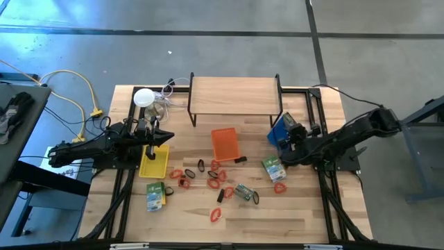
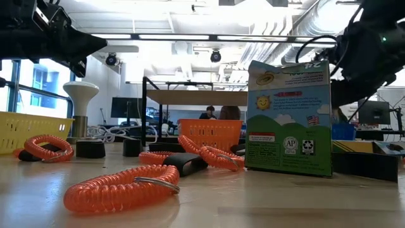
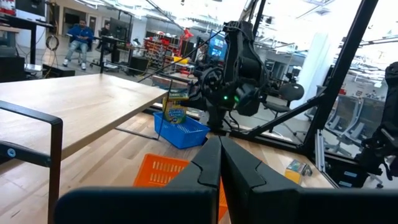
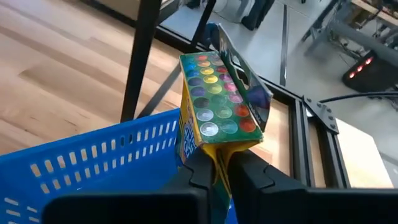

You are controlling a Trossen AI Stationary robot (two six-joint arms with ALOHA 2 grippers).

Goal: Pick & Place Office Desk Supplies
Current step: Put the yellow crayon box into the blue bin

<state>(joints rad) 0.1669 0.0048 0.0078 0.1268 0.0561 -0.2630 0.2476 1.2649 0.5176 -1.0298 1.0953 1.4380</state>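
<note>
Looked matte black all over: left arm (image 1: 104,144) and right arm (image 1: 347,135), each made of slim tubular links between thicker, rounded joint housings. Carried a black cable (image 2: 313,39) in a loose arc off the right arm's upper part, with more dark wiring bundled round its wrist. Showed a small green light (image 3: 225,98) on that wrist housing. Ended in a left gripper (image 3: 217,142) with two smooth, wedge-shaped fingers (image 3: 208,165), broad at the base and tapered to narrow tips. Matched that on the right gripper (image 4: 214,163): same dark, blunt-tipped fingers (image 4: 249,177) on a wide black crossbar.
</note>
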